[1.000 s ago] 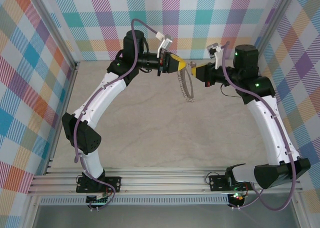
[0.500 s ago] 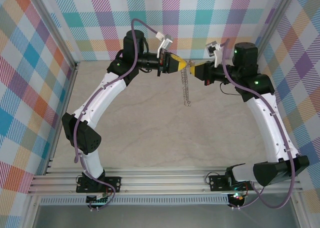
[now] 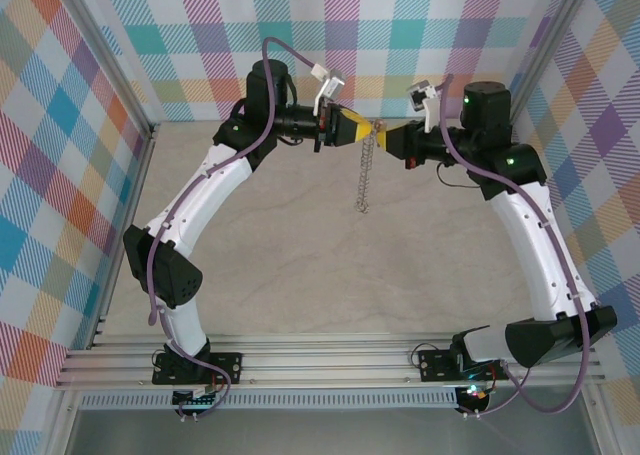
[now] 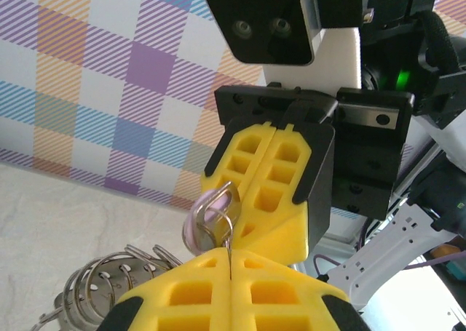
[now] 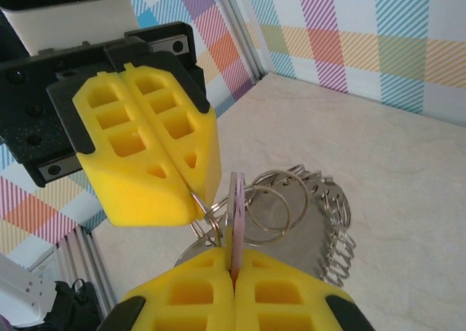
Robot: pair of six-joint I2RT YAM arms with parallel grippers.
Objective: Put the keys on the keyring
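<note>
High at the back of the table my two grippers meet tip to tip. The left gripper (image 3: 354, 131) (image 4: 229, 252) is shut on a thin wire of the keyring (image 3: 366, 173), a grey disc fringed with small silvery rings (image 4: 102, 287) (image 5: 313, 222) that hangs edge-on below the tips. The right gripper (image 3: 390, 133) (image 5: 234, 254) is shut on the key (image 5: 236, 200), whose pale lilac head (image 4: 198, 220) stands edge-up right beside the ring's wire. In each wrist view the other gripper's shut yellow fingers (image 4: 273, 178) (image 5: 145, 149) fill the space just beyond.
Plaid walls (image 3: 400, 35) close the cell at the back and both sides. The beige tabletop (image 3: 330, 275) lies bare under the hanging ring. An aluminium rail (image 3: 330, 360) with both arm bases runs along the near edge.
The right gripper has edged left toward the left gripper. The hanging keyring has swung left, its low end moving from right of centre to under the left tip.
</note>
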